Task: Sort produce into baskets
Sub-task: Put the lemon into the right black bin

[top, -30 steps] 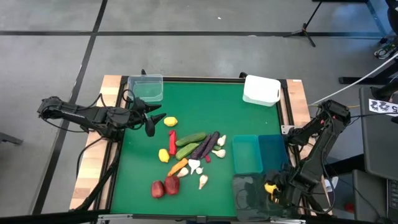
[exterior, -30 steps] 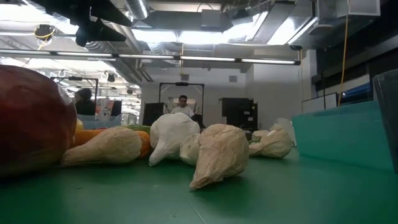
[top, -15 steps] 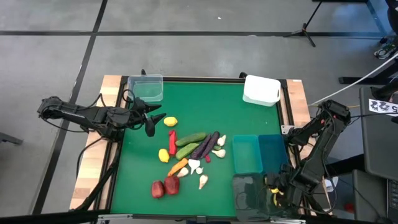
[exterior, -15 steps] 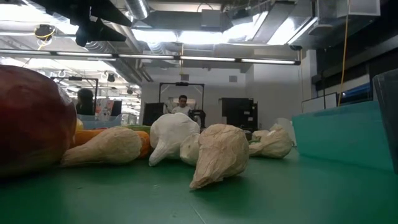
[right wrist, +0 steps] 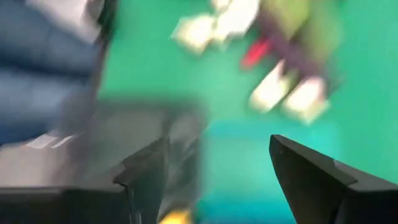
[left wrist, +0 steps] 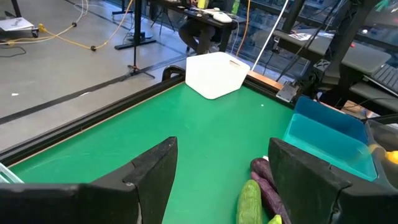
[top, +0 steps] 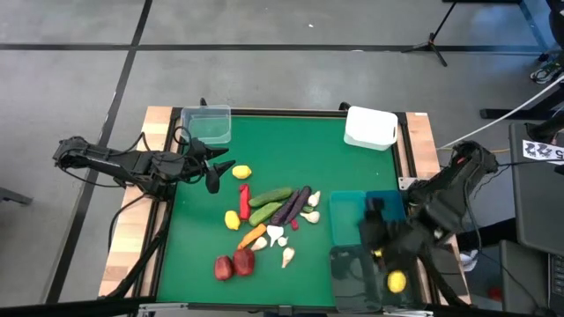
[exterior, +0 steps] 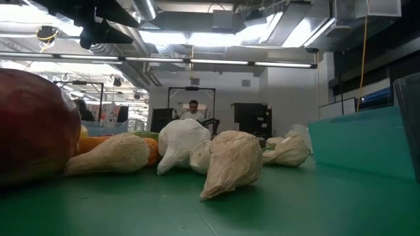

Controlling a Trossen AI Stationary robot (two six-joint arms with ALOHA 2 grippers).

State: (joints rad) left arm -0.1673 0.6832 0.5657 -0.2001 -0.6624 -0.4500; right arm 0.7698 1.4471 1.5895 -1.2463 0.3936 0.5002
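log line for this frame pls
left gripper: open, idle by clear bin | right gripper: open, empty, over dark bins | lemon: in dark bin | pile: unsorted

Grey concrete floor (top: 291, 62) with dark seams surrounds the table. Ceiling light strips (exterior: 197, 62) run overhead; a dark cabinet (exterior: 252, 121) stands centre-right.

You find no legible text, label, brand or number here; the white tag (top: 541, 151) beside the table carries only unreadable black marks.
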